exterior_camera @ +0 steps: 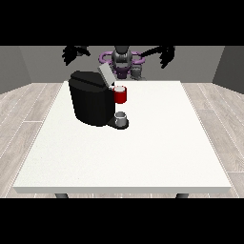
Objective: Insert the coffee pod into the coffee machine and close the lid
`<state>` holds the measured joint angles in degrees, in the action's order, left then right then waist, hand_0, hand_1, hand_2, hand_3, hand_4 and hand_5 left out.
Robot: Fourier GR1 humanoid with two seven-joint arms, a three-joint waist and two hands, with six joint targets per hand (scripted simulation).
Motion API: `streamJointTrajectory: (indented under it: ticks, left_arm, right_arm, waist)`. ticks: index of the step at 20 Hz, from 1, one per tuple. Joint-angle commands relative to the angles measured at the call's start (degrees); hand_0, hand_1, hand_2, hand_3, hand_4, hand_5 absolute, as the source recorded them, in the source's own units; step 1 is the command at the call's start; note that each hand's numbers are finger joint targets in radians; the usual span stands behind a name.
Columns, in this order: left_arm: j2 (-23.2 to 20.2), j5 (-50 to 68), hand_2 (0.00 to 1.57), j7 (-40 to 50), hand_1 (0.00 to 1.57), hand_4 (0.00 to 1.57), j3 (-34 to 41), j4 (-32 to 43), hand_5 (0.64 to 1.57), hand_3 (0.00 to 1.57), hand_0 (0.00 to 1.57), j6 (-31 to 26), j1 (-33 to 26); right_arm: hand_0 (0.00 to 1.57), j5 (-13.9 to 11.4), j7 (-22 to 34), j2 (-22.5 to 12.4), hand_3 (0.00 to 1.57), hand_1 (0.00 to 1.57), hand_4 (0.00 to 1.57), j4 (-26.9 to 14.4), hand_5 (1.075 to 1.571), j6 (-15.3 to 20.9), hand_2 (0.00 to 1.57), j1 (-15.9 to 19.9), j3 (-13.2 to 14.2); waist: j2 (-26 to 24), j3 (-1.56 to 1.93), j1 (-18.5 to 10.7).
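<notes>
Black coffee machine [90, 102] on the table's left, lid [106, 74] raised.

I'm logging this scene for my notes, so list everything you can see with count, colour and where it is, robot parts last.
table: one, white, fills the middle of the view, on a grey plank floor.
coffee machine: one, black, on the table's far part toward the view's left, its grey lid raised.
red thing at the machine: one, red, at the machine's front on the side toward the view's right.
grey thing: one, grey, on the machine's base below the red thing; I cannot tell whether it is the pod.
robot body: one, grey and purple, behind the table's far edge.
hand at the view's left: one, black, raised above the machine.
hand at the view's right: one, black, raised, holding nothing.
</notes>
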<state>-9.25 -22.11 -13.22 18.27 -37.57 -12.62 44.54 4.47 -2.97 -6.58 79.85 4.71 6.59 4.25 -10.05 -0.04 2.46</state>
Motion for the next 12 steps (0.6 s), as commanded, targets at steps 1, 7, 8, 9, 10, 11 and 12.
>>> streamJointTrajectory:
  ticks: [1,7,8,9,10,11,12]
  left_arm:
    - [3.4,4.6,0.00,-1.7,0.00,0.14,2.8,-0.2,1.571,0.00,0.00,-0.3,-5.6]
    - [3.8,7.6,0.00,0.2,0.00,0.00,2.8,-3.2,1.571,0.00,0.00,-2.7,-9.5]
    - [4.7,8.4,0.00,-0.5,0.00,0.00,2.4,-4.2,1.571,0.00,0.00,-4.3,-9.0]
    - [7.8,7.8,0.00,-1.1,0.00,0.00,1.0,-5.6,1.571,0.00,0.00,-2.0,-11.4]
    - [3.9,10.9,0.00,0.7,0.00,0.00,3.3,-6.1,1.571,0.00,0.00,-6.6,-9.9]
    - [8.1,9.9,0.00,0.5,0.00,0.00,0.8,-7.8,1.571,0.00,0.00,-5.4,-12.0]
    - [7.0,10.4,0.00,-0.9,0.00,0.06,2.1,-8.0,1.571,0.00,0.00,-2.8,-11.1]
  right_arm:
    - [0.00,0.4,2.6,-2.3,0.00,0.00,0.12,2.9,1.571,-2.4,0.00,1.7,-0.5]
    - [0.00,0.6,7.4,-1.8,0.00,0.00,0.00,6.8,1.571,-3.6,0.00,4.2,-2.9]
    - [0.00,-1.0,5.6,-1.7,0.00,0.00,0.00,4.8,1.571,-2.3,0.00,6.0,-2.8]
    - [0.00,0.6,4.7,-3.9,0.00,0.00,0.00,3.9,1.571,-5.8,0.00,4.1,-1.6]
    - [0.00,-0.8,7.1,-3.4,0.00,0.00,0.00,5.2,1.571,-4.2,0.00,5.9,-2.6]
    - [0.00,-1.3,5.6,-3.8,0.00,0.00,0.00,2.5,1.571,-4.1,0.00,5.2,-1.9]
    - [0.00,-2.1,8.6,-2.8,0.00,0.00,0.00,5.2,1.571,-3.2,0.00,9.5,-3.8]
  waist:
    - [-2.7,-0.01,-2.4]
    - [-3.9,0.04,-4.9]
    - [-2.6,0.04,-7.6]
    - [-3.2,0.06,-8.0]
    - [-3.4,0.04,-7.9]
    - [-4.4,0.06,-11.0]
    - [-0.8,0.03,-8.2]
